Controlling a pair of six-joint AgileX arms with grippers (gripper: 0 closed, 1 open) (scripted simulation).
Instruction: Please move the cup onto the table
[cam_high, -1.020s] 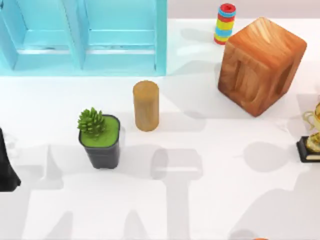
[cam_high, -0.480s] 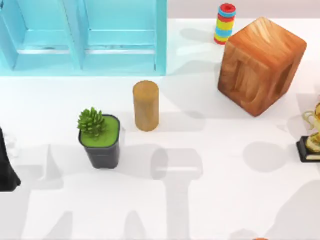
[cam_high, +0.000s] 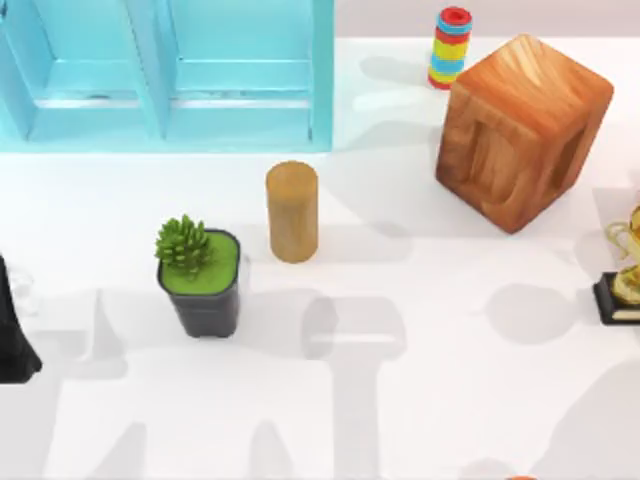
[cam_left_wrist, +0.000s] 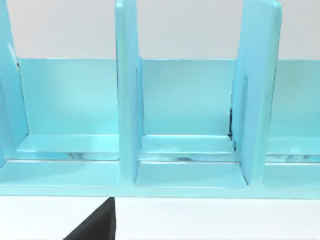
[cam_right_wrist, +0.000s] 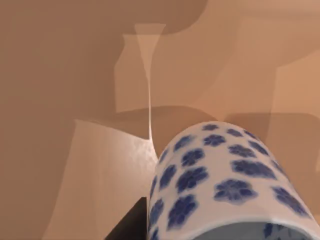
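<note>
The cup (cam_right_wrist: 220, 185), white with dark blue flowers, looms close in the right wrist view, its rim toward the camera. My right gripper is shut on the cup, and one dark finger (cam_right_wrist: 131, 222) rests against its side. Behind it is a tan, shadowed surface. In the top view the glossy white table (cam_high: 450, 400) carries large arm shadows. My left arm (cam_high: 12, 335) is parked at the table's left edge, and its wrist view faces the shelf.
A turquoise shelf unit (cam_high: 170, 75) stands at the back left, also seen as shelf compartments (cam_left_wrist: 185, 125). A plant pot (cam_high: 203, 285) and a tan wooden cylinder (cam_high: 292, 212) sit mid-left. A big wooden cube (cam_high: 522, 130), stacked coloured rings (cam_high: 450, 47) and a gold trophy (cam_high: 625, 275) are on the right.
The shadows near the table's lower right corner have shifted slightly. The objects on the table and the left arm have not moved.
</note>
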